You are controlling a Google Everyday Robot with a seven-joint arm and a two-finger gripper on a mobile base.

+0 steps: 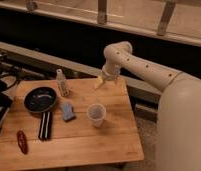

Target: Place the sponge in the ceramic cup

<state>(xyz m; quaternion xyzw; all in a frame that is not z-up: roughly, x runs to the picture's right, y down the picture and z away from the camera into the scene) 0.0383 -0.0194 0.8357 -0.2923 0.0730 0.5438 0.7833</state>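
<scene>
sponge [68, 111] left of ceramic cup [96, 115], gripper [100, 83] behind

The gripper [100, 81] hangs over the far edge of the wooden table [109, 142]. To its left in view stands a small clear bottle [62, 83]. Farther left and nearer the front lies a black pan [40, 99]. The pan's black-and-white striped handle points toward the front, and a red object [22, 141] lies farthest from the gripper.

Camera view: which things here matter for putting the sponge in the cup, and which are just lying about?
For the job: small light-blue sponge; pale whitish ceramic cup; pincer, over the far edge of the wooden table.

Lying about: round black pan; small clear bottle; small red oblong object.
</scene>
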